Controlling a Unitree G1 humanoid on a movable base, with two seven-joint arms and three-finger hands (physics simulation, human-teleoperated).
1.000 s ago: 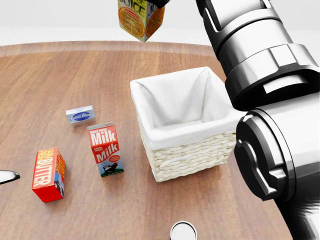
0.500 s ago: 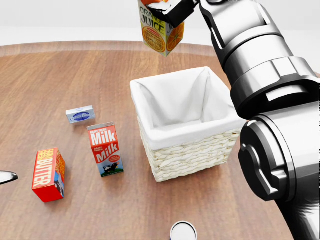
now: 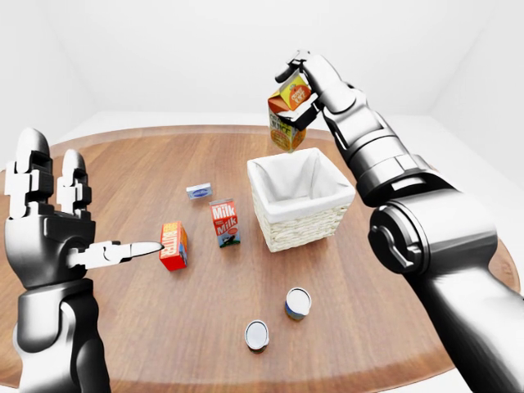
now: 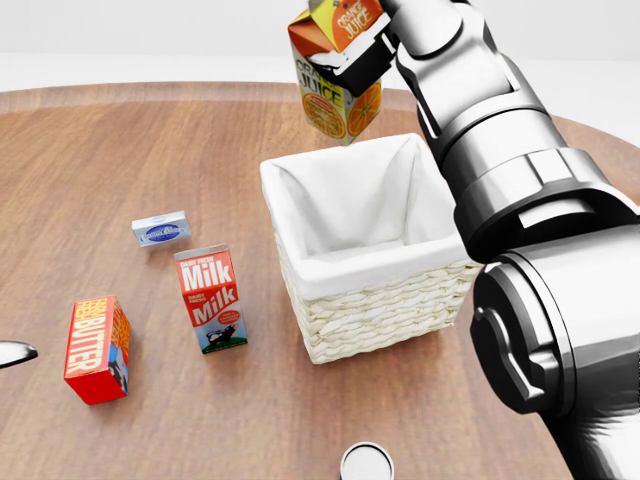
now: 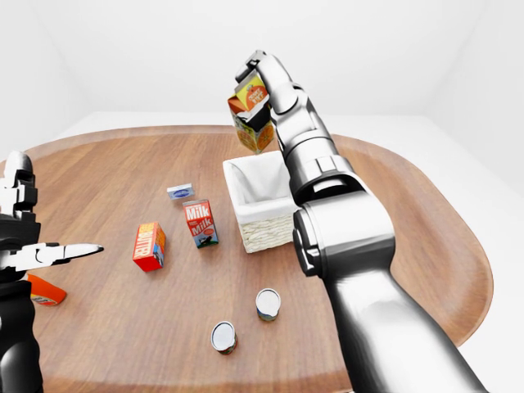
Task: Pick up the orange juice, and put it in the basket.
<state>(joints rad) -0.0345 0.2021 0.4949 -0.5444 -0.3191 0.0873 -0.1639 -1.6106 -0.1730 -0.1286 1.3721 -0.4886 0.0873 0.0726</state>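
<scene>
orange juice held aloft at the basket's far rim

left-eye view: the right robot hand (image 3: pixel 300 84) is clenched round the upper part of the orange juice (image 3: pixel 287 121), which hangs tilted in the air above the far edge of the basket (image 3: pixel 301 223). the left robot hand (image 3: pixel 51 223) is raised at the view's left, fingers spread, grasping nothing

head view: the carton sits at the top of the picture, clear of the white liner, its lower end just over the basket's top rim. milk (image 4: pixel 210 298), butter (image 4: pixel 97 349) and a small blue box (image 4: pixel 160 230) stand on the table (image 4: pixel 90 160) to the left

right-eye view: two cans (image 5: pixel 268 303) lie nearer the bottom

judgement: a stiff, light carton with smooth, fairly slippery sides; a hold across two flat faces near the top, as here, lets it swing, so lower it gently
</scene>
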